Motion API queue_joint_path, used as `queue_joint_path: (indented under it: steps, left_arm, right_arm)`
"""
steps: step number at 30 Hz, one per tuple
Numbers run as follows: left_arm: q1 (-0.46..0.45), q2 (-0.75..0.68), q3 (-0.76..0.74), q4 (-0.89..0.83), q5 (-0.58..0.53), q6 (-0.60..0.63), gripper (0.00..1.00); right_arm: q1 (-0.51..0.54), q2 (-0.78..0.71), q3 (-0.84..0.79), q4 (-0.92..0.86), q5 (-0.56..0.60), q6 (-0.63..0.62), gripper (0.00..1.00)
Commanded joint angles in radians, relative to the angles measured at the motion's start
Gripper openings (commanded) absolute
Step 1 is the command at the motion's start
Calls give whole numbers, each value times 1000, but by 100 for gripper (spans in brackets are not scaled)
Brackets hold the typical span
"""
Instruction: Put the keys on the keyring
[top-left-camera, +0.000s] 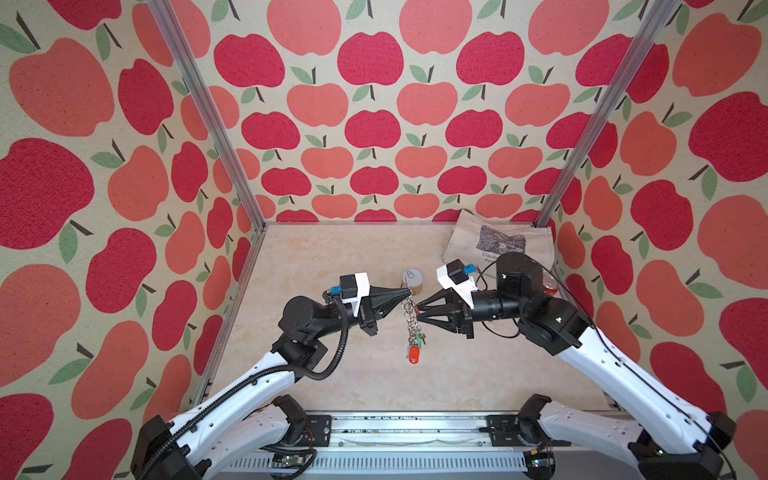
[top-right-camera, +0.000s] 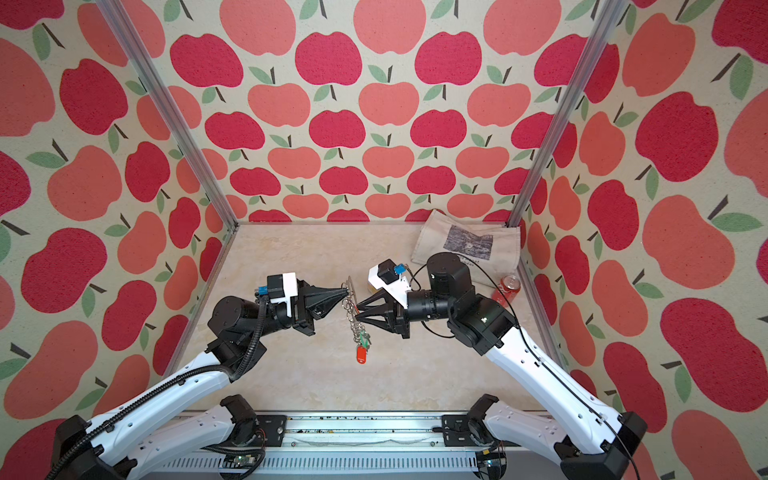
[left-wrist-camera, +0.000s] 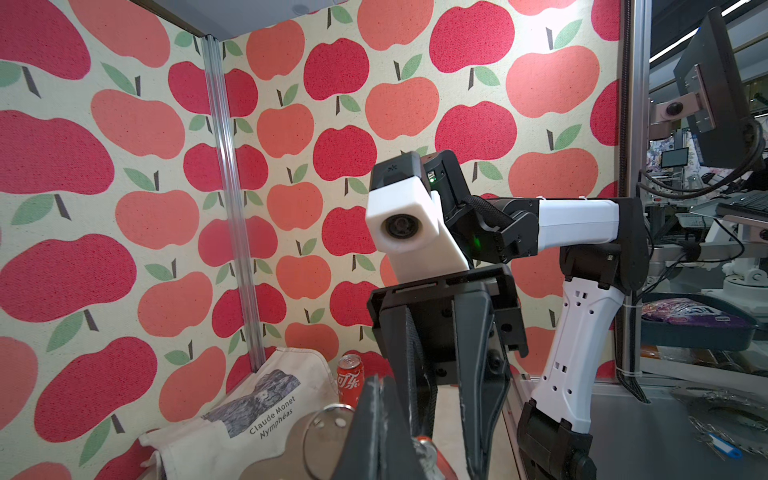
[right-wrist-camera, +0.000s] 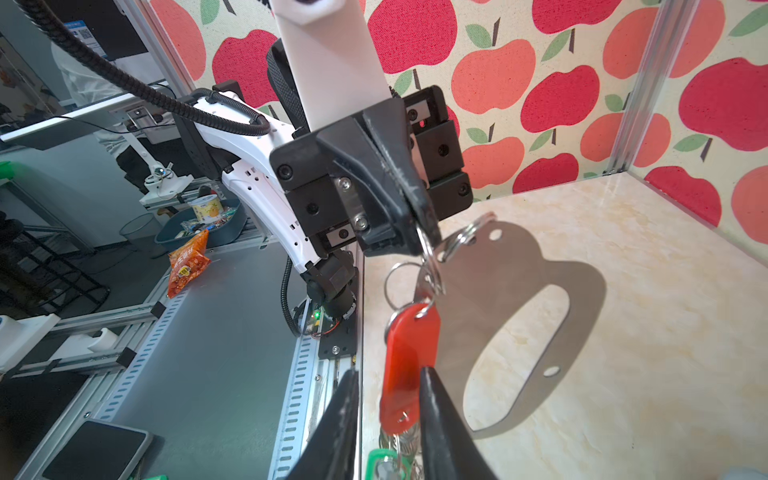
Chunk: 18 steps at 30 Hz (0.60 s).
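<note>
Top views both show my left gripper clamped shut on the upper edge of the keyring, which hangs edge-on in the air over the table.

Finding one: that pinch is narrow and sits near a corner. In the right wrist view it lies where a ring passes through the keyring's plate, and I cannot tell whether my pads hold plate, ring or both. Any sideways push would likely swivel the plate or pull it free.

Finding two: the red-tagged key and the green-tagged key dangle from the ring row. They look threaded, though I cannot confirm that a ring has closed behind them. A knock would set them swinging.

Finding three: my right gripper has its jaws parted and holds nothing. The right wrist view puts the red tag between my fingers, right against one of them. A careless withdrawal could snag the tag and drag the plate out of the left pinch.

Pose: my left forearm reaches toward the middle, wrist level, fingers pointing right. My right forearm mirrors it, fingers pointing left at the ring row, tips just beside it. Both tools are raised off the table.
</note>
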Motion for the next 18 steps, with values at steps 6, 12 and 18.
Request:
queue_joint_path:
  steps: [6,12,18]
  left_arm:
    - [9,-13,-9,87,-7,-30,0]
    - [13,-10,-8,92,1,-36,0]
    - [13,-6,-4,93,5,-39,0]
  right_arm:
    - [-47,-65,-33,149,21,35,28]
    - [-58,-35,-55,291,5,101,24]
    - [-59,-6,-68,371,-28,152,20]
